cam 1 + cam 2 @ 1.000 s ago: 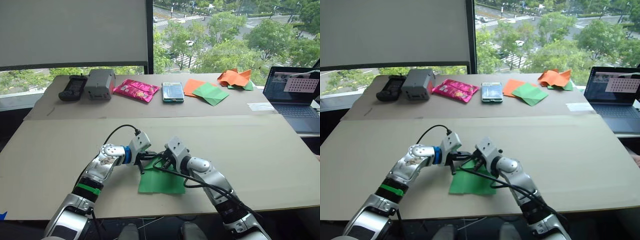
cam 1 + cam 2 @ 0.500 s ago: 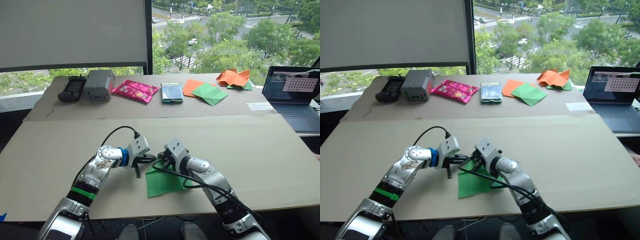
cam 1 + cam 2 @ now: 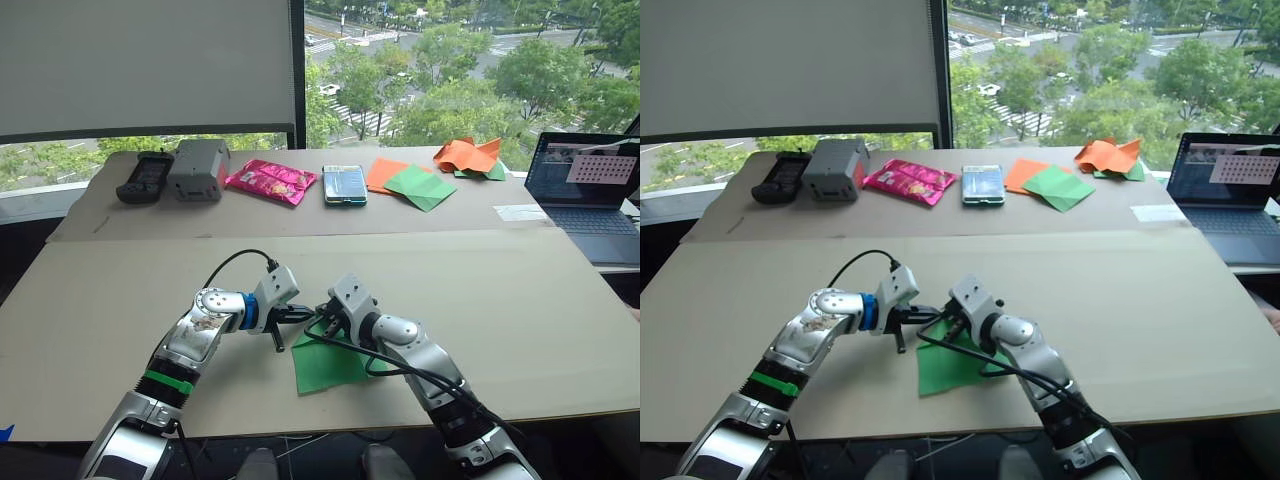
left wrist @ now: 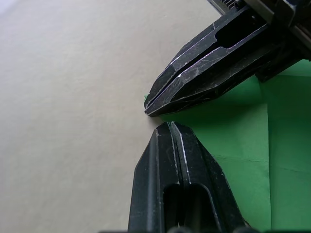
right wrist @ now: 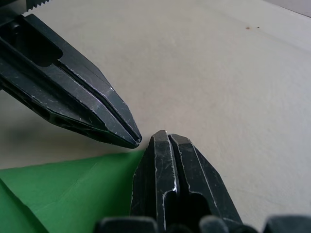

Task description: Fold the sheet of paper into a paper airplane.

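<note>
Where the two black-fingered end effectors meet tip to tip, the far corner of the thin bright green sheet of paper [image 3: 328,362] lies under them, so whether either tip pinches that corner or merely presses it cannot be made out. The left end effector [image 4: 168,125] is clenched, its fingers together with no gap, and the right end effector [image 5: 163,136] is clenched the same way; the two tips sit just beside each other at the paper's corner. The right arm and its black cable cover part of the sheet's far edge. The sheet lies flat near the front edge of the beige cardboard-covered table [image 3: 520,300], with crease lines running across it.

Along the far side of the table stand a black handheld controller [image 3: 145,175], a grey box-shaped device [image 3: 199,168], a pink snack packet [image 3: 271,181] and a phone-sized gadget with a bluish face [image 3: 345,185]. To the right of these lie a duller green diamond-shaped sheet [image 3: 422,187] over flat orange paper sheets [image 3: 385,172], and a crumpled orange-and-green paper heap [image 3: 470,156]. An open laptop [image 3: 590,195] is cut off at the right edge. Behind the table, a window looks down on trees and a road.
</note>
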Motion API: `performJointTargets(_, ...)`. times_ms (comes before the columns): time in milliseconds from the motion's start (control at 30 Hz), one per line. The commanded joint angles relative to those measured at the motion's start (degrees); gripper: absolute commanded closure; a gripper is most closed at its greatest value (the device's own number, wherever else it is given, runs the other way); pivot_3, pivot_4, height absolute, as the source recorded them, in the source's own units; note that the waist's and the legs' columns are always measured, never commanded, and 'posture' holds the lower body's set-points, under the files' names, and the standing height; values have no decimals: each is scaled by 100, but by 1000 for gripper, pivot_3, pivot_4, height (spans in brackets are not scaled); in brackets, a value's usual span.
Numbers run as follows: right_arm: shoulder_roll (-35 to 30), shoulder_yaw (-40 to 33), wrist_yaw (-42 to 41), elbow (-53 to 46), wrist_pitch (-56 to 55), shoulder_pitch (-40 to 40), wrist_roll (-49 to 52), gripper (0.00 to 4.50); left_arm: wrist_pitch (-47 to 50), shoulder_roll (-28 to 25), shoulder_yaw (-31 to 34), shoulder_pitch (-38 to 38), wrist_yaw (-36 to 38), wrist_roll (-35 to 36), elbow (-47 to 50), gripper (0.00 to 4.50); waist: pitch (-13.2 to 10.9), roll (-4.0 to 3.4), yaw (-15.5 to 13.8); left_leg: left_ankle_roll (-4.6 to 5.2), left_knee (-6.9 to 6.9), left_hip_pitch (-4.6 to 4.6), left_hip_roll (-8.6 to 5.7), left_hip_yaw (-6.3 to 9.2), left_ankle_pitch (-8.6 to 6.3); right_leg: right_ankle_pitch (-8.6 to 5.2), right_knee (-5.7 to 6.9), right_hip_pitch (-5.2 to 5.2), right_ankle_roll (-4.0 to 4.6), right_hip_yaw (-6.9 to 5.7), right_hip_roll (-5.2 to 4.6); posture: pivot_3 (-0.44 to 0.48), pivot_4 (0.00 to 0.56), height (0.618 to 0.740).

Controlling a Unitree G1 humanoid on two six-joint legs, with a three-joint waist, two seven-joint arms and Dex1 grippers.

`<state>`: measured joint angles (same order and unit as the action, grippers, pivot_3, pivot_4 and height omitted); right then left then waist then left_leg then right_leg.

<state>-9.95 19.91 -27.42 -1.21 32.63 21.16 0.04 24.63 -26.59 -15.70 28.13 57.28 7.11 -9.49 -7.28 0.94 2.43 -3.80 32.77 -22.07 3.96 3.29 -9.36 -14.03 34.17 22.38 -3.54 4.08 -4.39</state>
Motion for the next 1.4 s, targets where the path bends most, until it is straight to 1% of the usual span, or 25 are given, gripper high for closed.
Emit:
performJointTargets(33, -16, 77, -19, 46, 134, -63, -43, 4500, 47, 62, 51, 66, -1, 103, 284, 4458, 0, 0, -1, 0, 0, 0, 0, 0, 0, 0, 0, 0, 0, 0, 0, 0, 150, 718)
performJointTargets(300, -22, 80, -13, -8, 176, -85, -39, 4500, -278, -125, -279, -141, 72, -266, 86, 4458, 0, 0, 0, 0, 0, 1, 0, 0, 0, 0, 0, 0, 0, 0, -1, 0, 150, 718)
performJointTargets(367, -25, 81, -12, -19, 182, -86, -39, 4500, -582, -252, -439, -175, 47, -535, -57, 4458, 0, 0, -2, -1, 0, 1, 0, 0, 0, 0, -1, -1, 0, 0, -1, 0, 150, 718)
performJointTargets(433, -24, 80, -11, -28, 187, -87, -37, 4500, -725, -326, -500, -205, 58, -637, -151, 4458, 2, -2, -1, -1, 0, 4, 0, 0, -1, 0, -1, -2, 0, 0, -1, 0, 150, 718)
performJointTargets(700, -29, 92, -9, -22, 185, -78, -40, 4500, -706, -477, -507, -422, 214, -531, 103, 4458, 7, -9, 6, -3, 0, 6, 0, 0, -2, -1, -1, -1, 1, 0, -2, 0, 150, 718)
performJointTargets(967, -16, 94, 4, -10, 181, -69, -36, 4500, -430, -678, -412, -741, 420, -287, 572, 4458, 8, -12, 7, -3, -1, 6, 1, 0, -2, -1, -3, 2, 1, 0, -3, 0, 150, 718)
performJointTargets(1400, 5, 91, 3, 20, 184, -42, -27, 4500, -222, -1052, -255, -1281, 396, -219, 1066, 4458, 11, -15, 11, -5, -2, 6, 1, 0, -4, -2, -4, 9, 3, 0, -5, 0, 150, 718)
